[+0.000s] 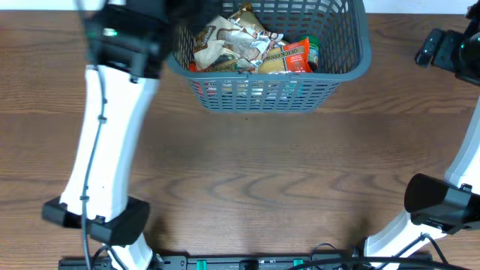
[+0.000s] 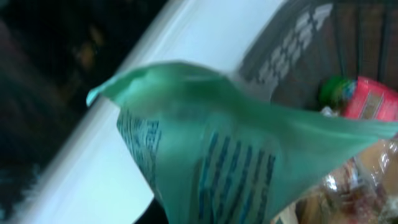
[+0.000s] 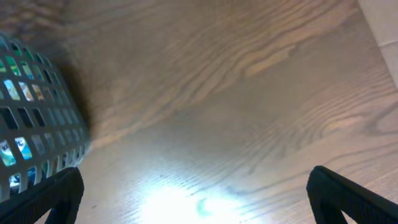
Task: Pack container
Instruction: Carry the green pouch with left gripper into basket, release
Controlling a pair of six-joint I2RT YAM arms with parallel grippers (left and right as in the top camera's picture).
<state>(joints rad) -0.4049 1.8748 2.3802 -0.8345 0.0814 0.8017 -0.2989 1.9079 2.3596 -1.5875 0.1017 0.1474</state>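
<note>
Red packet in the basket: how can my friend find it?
Look at the wooden table, then the grey-blue basket at its far edge. Inside, the red packet lies near the front right corner. It is bright red, beside silvery and brown wrappers.

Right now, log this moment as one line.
left arm: over grey-blue basket with green packet, grip unseen | right gripper: open, empty, over table beside basket | basket: holds snack packets

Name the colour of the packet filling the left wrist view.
Green packet, blue print; left wrist view.
</note>
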